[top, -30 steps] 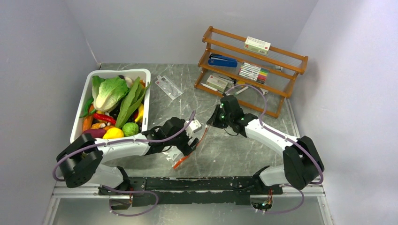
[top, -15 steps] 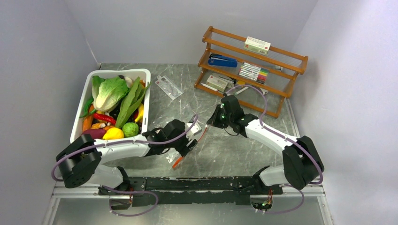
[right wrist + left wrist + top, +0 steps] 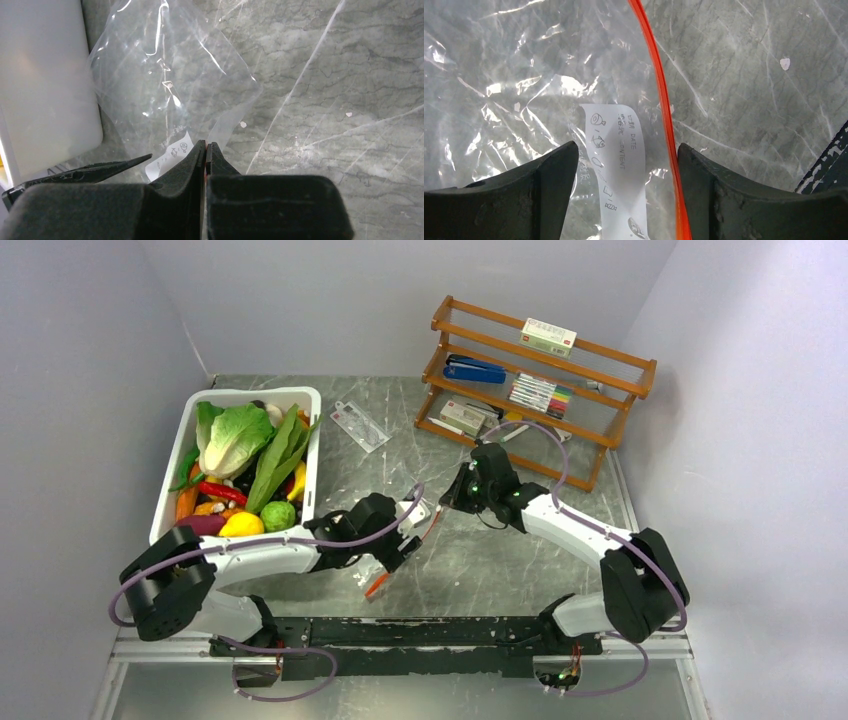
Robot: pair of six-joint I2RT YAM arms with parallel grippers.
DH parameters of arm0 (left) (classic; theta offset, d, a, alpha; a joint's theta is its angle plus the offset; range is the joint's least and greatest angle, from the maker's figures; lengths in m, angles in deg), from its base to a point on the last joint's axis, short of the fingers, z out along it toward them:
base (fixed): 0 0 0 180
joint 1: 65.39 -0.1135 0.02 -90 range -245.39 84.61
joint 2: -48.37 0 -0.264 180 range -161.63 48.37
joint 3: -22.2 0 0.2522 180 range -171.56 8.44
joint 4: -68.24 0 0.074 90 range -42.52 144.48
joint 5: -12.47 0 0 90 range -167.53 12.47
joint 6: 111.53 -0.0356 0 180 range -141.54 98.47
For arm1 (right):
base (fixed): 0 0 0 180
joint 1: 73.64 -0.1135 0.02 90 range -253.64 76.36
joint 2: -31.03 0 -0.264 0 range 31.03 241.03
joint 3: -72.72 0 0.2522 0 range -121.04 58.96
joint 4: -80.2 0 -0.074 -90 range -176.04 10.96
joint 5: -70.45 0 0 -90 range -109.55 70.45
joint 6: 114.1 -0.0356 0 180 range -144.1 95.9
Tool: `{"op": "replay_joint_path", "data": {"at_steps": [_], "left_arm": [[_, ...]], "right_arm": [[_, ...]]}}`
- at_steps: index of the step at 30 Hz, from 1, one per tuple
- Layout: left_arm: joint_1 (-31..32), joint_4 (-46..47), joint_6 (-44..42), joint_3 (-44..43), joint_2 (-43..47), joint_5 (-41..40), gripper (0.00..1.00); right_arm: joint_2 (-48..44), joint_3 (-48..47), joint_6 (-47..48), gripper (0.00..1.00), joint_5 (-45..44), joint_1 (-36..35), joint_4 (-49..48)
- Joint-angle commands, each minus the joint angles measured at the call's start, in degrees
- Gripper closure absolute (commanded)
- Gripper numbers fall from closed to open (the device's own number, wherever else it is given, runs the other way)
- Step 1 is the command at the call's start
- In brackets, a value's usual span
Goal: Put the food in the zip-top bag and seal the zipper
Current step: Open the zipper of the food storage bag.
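**Right jaws pinched on the bag's mouth edge, left jaws spread over its label**

The right gripper (image 3: 206, 145) has its two blunt black fingers pressed flat together, with a thin red sliver caught between the pads; it is clamped on the mouth edge of the zip-top bag (image 3: 165, 75), whose clear, crinkled film fans out ahead of the tips. The left gripper (image 3: 626, 150) has its matte, wedge-shaped fingers well apart and grips nothing; between them lie the white rectangular label (image 3: 614, 175), printed with small icons, and the zipper (image 3: 659, 85), a narrow, smooth red-orange strip running straight along the bag's edge. The film around the label is glossy and creased, catching bright glints.

The bag is in the middle of the table (image 3: 749, 75), towards its near edge, between the two arms; the tabletop is grey and veined like polished stone. The food (image 3: 245, 455) is not in the bag; it is heaped in a white, round-cornered plastic bin (image 3: 313, 455) by the table's left edge, with ruffled lettuce, long green leaves, a yellow round fruit and a light-green one. A smaller clear packet (image 3: 358, 425) lies flat nearer the far edge; a slatted wooden rack (image 3: 622, 426) stands at the far right corner.
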Motion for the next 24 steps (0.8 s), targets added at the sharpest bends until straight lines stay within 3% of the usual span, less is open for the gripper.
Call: {"op": "replay_joint_path", "data": {"at_steps": [1, 5, 15, 24], "left_arm": [[0.5, 0.5, -1.0, -3.0, -0.7, 0.5, 0.29], [0.5, -1.2, -0.4, -5.5, -1.5, 1.3, 0.33], [0.5, 2.7, 0.3, -4.5, -4.1, 1.3, 0.28], [0.5, 3.6, 0.0, -3.7, -6.2, -2.6, 0.32]], "right_arm": [[0.7, -0.4, 0.0, 1.0, 0.8, 0.3, -0.8], [1.1, -0.7, 0.3, 1.0, 0.8, 0.2, -0.5], [0.7, -0.1, -0.3, 1.0, 1.3, 0.3, -1.4], [0.4, 0.0, -0.1, 1.0, 1.0, 0.4, -1.0]]}}
